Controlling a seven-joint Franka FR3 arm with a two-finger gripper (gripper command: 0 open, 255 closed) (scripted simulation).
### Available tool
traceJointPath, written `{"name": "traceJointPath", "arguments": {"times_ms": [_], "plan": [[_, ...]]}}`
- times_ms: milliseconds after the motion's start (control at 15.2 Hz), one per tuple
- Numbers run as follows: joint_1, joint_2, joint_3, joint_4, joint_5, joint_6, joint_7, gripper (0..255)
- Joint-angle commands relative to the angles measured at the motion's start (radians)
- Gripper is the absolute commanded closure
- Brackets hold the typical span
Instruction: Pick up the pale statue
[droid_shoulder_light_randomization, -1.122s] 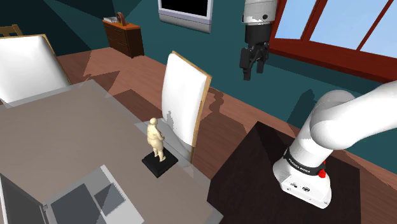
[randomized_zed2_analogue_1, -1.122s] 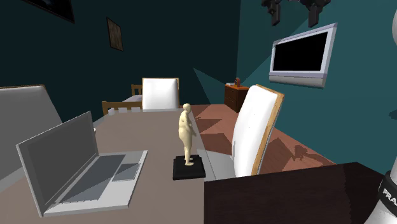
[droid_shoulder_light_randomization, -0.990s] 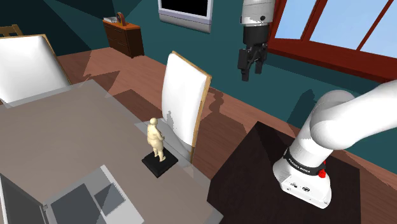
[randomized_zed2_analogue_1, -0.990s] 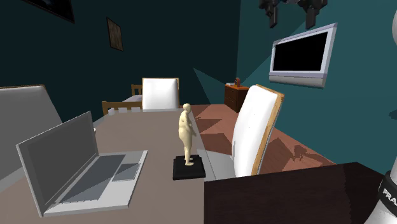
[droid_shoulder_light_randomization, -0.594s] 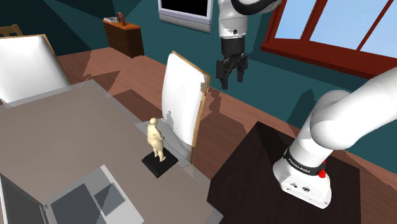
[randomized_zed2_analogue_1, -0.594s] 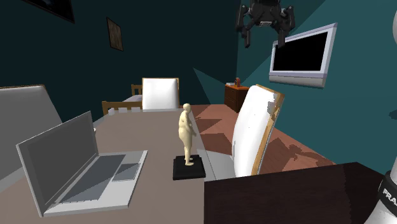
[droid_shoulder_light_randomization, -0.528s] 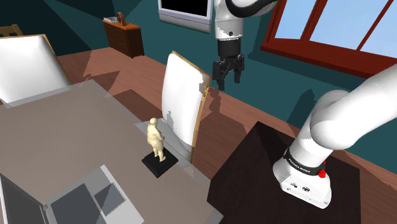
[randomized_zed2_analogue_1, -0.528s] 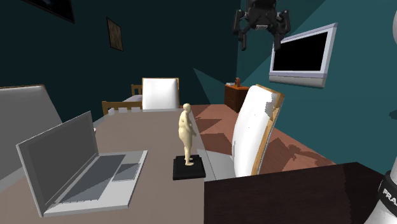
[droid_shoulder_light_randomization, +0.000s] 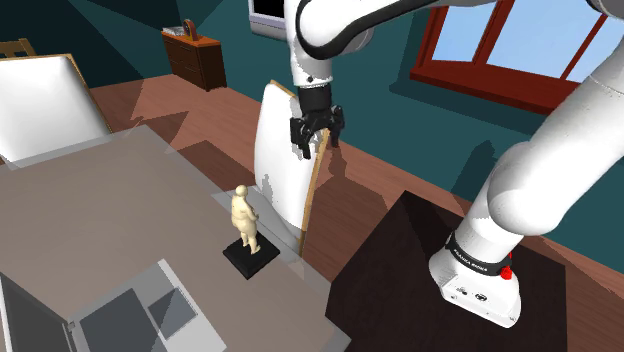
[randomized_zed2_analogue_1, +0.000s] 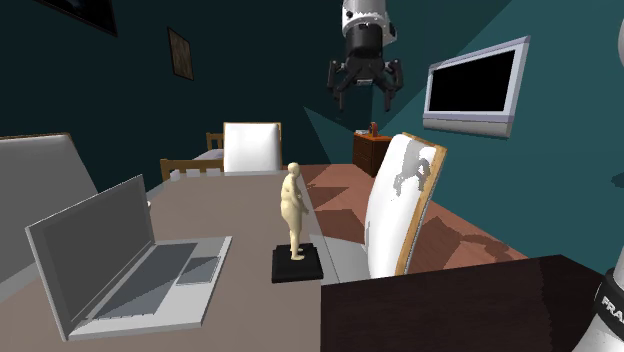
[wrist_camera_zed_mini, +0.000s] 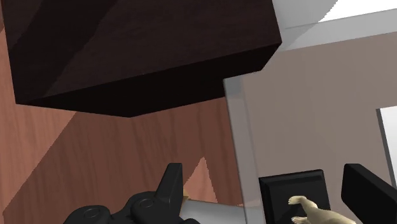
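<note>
A pale cream statue (droid_shoulder_light_randomization: 244, 218) of a standing figure rests on a black square base (droid_shoulder_light_randomization: 250, 258) near the edge of the grey table (droid_shoulder_light_randomization: 100, 210). In the second exterior view the statue (randomized_zed2_analogue_1: 293, 208) stands upright beside the laptop. My gripper (droid_shoulder_light_randomization: 318, 143) hangs open in the air over the top of the white chair back, well above the statue and to the shoulder view's right of it. From the side, the gripper (randomized_zed2_analogue_1: 364, 101) points downward with its fingers spread. Between the open fingers (wrist_camera_zed_mini: 170, 182) the wrist view catches the statue (wrist_camera_zed_mini: 315, 214) and its base far below.
A white chair (droid_shoulder_light_randomization: 285, 160) with a wooden edge stands against the table right beside the statue. An open grey laptop (randomized_zed2_analogue_1: 120, 260) lies on the table. The dark stand (droid_shoulder_light_randomization: 420, 290) sits at the lower right. A second white chair (droid_shoulder_light_randomization: 45, 100) is at the far side.
The arm has swung from up by the window leftward and down. The gripper now hangs over the chair back, closer to the statue, still open. The statue has not moved.
</note>
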Motion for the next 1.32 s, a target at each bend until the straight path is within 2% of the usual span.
{"name": "traceJointPath", "arguments": {"times_ms": [0,396,726,990,1254], "plan": [[0.005,0.085,0.015,0.051,-0.004,0.026,0.038,0],[0.026,0.338,0.034,0.231,-0.034,0.072,0.14,0],[0.057,0.553,0.032,0.421,-0.063,0.075,0.215,0],[0.087,0.73,0.021,0.606,-0.082,0.051,0.265,0],[0.122,0.921,0.007,0.834,-0.096,-0.001,0.307,0]]}}
